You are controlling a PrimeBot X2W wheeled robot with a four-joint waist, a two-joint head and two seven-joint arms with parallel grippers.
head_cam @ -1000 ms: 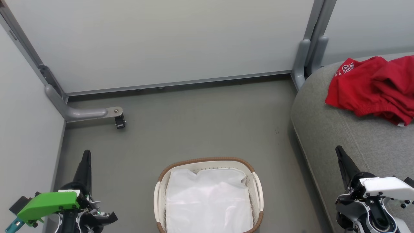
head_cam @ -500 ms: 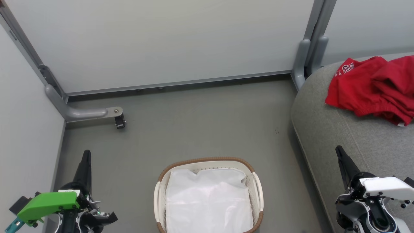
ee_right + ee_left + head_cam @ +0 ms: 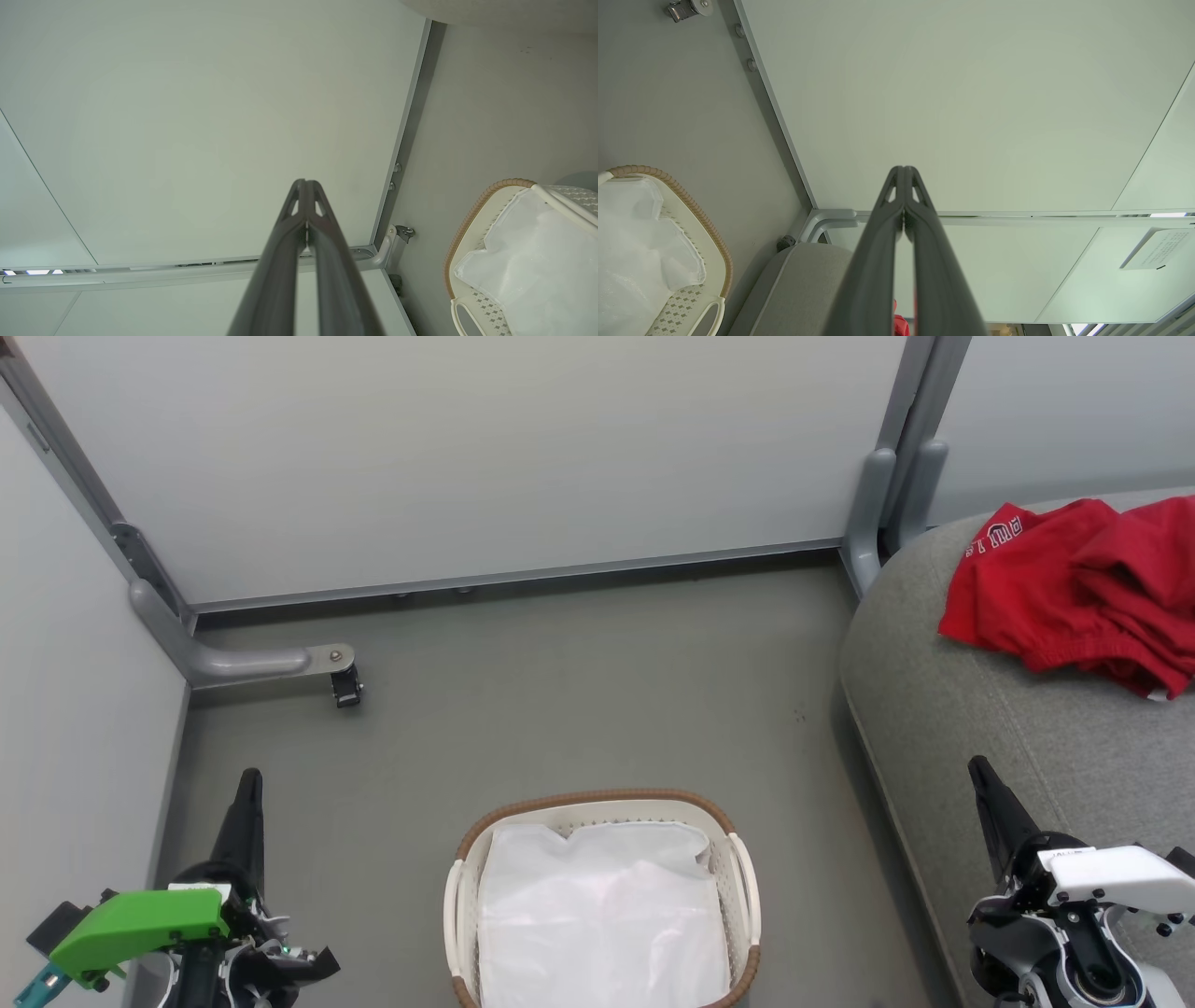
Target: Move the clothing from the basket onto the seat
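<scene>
Red clothing [image 3: 1074, 583] lies on the seat [image 3: 971, 737], upper right of the head view. The basket [image 3: 597, 799], bottom centre, holds its white liner [image 3: 597, 915], no red visible. My left gripper [image 3: 248, 779] and right gripper [image 3: 978, 767] are pinched together, empty. Job not done yet.

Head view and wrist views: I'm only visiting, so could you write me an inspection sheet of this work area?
Surface: grey floor, a few small specks.
Job's things: red clothing lies crumpled on the grey seat; cream basket stands on the floor, holding a white liner sheet.
Clutter: nothing seen.
Grippers: left gripper and right gripper both shut, holding nothing, one at each side of the basket.
Cables: nothing seen.
Surroundings: pale wall panels, grey metal posts, a small caster on a bracket.
</scene>
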